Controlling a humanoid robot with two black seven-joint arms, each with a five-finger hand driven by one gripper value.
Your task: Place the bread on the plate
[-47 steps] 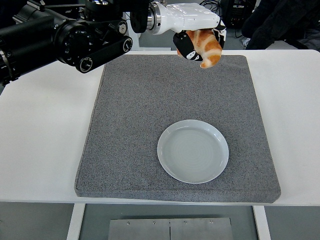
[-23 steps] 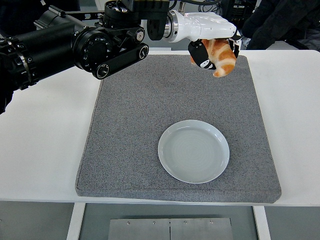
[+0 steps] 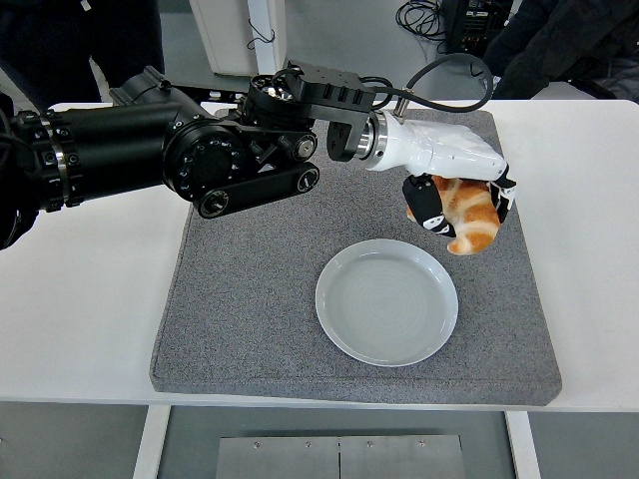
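Above the grey mat (image 3: 260, 299), toward two o'clock from the white plate (image 3: 386, 300), the left hand (image 3: 451, 185) hangs with its white shell on top and its dark-tipped fingers (image 3: 427, 214) curled downward around a golden-brown croissant (image 3: 467, 215). The pastry is clasped from above and from both sides, its lower tip poking out below the fingers, clear of the mat and not touching the plate; its tip sits just beyond the plate's rim at about two o'clock. The plate itself lies flat on the mat, toward five o'clock of the mat's middle, and holds nothing. The left arm (image 3: 150, 155), black and bulky with round joint housings and a belt-like link, comes in from nine o'clock and crosses the mat's far left corner before joining the white wrist, with a dark cable (image 3: 449, 75) looping up over that wrist toward twelve o'clock. The mat is a speckled rectangular slab resting on the white table (image 3: 80, 299), whose bare surface shows on either side at nine and three o'clock. At the near edge, at six o'clock, a metal panel (image 3: 339, 456) shows below the tabletop. At the top of the view, around one o'clock, a person's dark sleeve (image 3: 559, 40) lies behind the table, beside a tangle of cables (image 3: 419, 15) on the floor.
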